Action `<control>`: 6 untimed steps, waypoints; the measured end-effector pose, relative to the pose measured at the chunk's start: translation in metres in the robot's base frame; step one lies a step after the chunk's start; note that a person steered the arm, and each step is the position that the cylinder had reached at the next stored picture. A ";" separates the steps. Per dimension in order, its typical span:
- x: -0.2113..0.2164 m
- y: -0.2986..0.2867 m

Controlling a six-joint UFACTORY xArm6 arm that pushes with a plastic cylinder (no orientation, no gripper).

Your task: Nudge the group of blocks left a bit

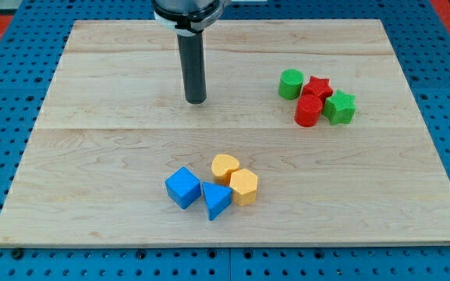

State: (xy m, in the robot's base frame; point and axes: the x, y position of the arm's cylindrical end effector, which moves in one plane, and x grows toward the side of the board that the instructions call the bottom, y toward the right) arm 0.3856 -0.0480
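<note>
Two groups of blocks lie on the wooden board (92,156). At the view's right are a green cylinder (291,83), a red star (317,87), a red cylinder (308,111) and a green star (339,107), all packed together. Near the view's bottom centre are a blue cube (182,187), a blue triangle (216,200), a yellow heart (225,166) and a yellow hexagon (244,186), also packed together. My tip (196,101) rests on the board at the upper centre, well left of the red and green group and above the blue and yellow group, touching no block.
The board sits on a blue pegboard table (6,109) that surrounds it on all sides. The arm's dark mount (187,12) hangs over the board's top edge.
</note>
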 end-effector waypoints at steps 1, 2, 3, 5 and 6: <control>0.055 0.054; 0.126 0.159; 0.170 0.220; 0.163 0.127; 0.172 0.147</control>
